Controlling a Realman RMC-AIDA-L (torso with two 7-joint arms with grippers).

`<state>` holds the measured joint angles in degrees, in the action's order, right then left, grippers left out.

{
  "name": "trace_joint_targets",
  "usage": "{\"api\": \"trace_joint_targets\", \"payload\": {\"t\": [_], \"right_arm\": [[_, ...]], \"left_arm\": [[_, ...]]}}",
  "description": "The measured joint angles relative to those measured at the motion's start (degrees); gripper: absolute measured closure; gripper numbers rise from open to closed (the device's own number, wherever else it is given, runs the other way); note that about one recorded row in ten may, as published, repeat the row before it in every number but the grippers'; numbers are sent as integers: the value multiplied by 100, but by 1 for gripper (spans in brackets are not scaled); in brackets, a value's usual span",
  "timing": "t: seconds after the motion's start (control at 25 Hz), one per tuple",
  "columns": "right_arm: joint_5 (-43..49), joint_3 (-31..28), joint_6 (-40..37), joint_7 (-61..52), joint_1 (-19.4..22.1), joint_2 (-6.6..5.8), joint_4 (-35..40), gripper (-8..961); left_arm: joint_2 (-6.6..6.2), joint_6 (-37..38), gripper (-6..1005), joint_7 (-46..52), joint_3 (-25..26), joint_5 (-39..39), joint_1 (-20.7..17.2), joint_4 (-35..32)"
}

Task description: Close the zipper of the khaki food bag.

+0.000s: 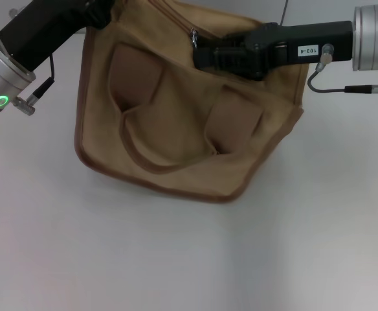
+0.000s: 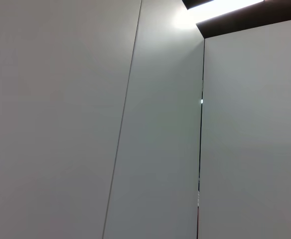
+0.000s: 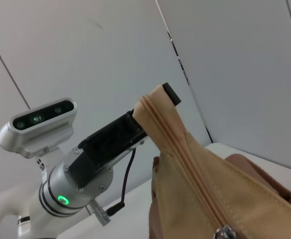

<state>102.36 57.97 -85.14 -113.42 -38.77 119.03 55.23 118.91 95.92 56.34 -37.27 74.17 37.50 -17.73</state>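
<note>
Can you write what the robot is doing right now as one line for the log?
left pincer: shut on bag corner | right pincer: at zipper slider | khaki food bag: lifted, zipper partly closed

Bare table (image 1: 176, 259) lies open before the khaki food bag (image 1: 176, 129); both arms flank its top.

1. The khaki food bag (image 1: 176, 116) is a tan canvas tote with darker brown edge piping and one looped handle lying flat on its upward-facing side. It is held by the left jaws at one corner.
2. The zipper (image 3: 185, 169) runs along the bag's top edge, tape raised in a ridge. Its silver slider (image 1: 193, 36) sits just beside the right jaws.
</note>
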Motion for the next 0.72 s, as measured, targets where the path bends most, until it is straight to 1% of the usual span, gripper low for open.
{"api": "trace_joint_targets", "payload": {"t": [0.48,0.6,0.72], "right_arm": [[-1,245,259,-261,-77,15,47,663],[1,242,261,-277,-51,15,98,839],[6,244,261,-347,35,15,283,867]], "left_arm": [[9,138,956,-1,-6,28,32,-2],[9,139,956,-1,-8,32,35,0],[5,140,956,1,-8,29,38,2]]}}
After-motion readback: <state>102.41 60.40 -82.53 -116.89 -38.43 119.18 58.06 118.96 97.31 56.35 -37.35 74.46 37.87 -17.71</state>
